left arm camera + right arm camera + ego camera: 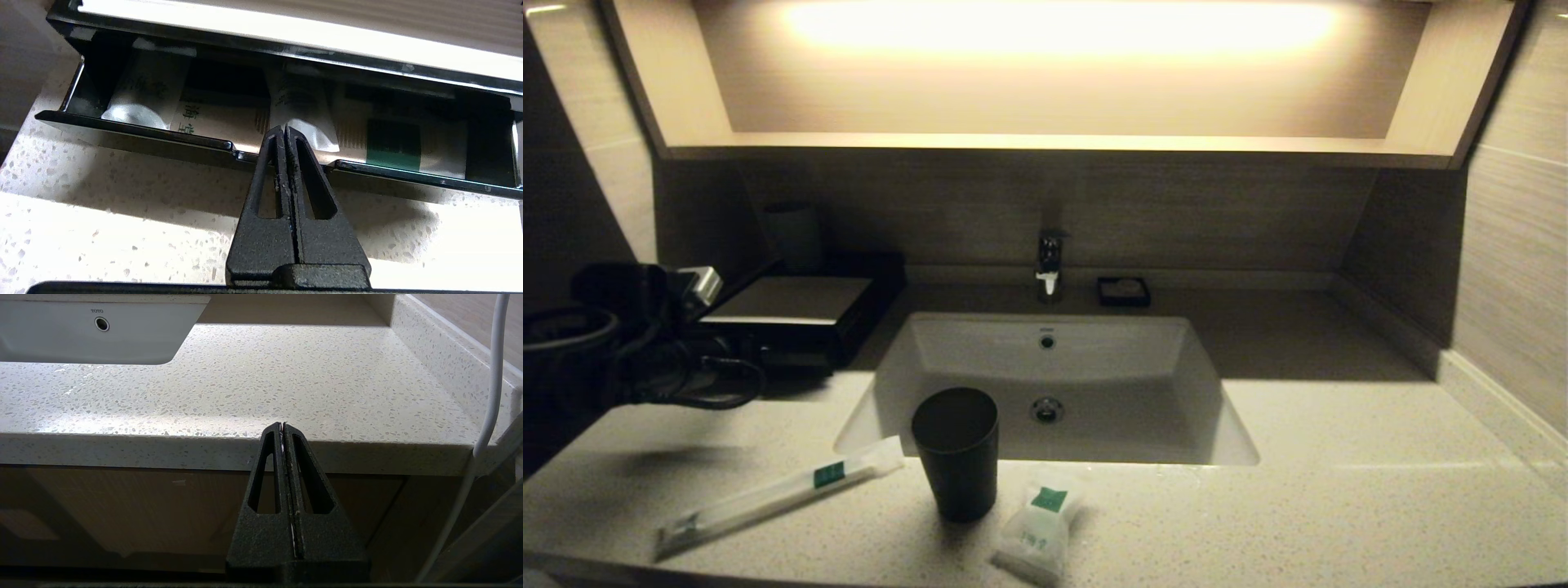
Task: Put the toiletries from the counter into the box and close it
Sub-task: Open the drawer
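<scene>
Lying at the lower left of the tabletop (1339, 490), the stick packet (776, 494) and pouch (1037, 531) await collection; farther back, the left pincer (284, 130), fingers pressed together and empty, meets the box (792, 314) drawer front, seemingly working it; the right pincer (282, 426) hangs closed above the tabletop near the front edge.

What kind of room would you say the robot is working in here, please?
Most likely a hotel bathroom vanity: a speckled counter with a sunken white basin and faucet, plus packaged toiletries beside a dark tumbler cup.
</scene>
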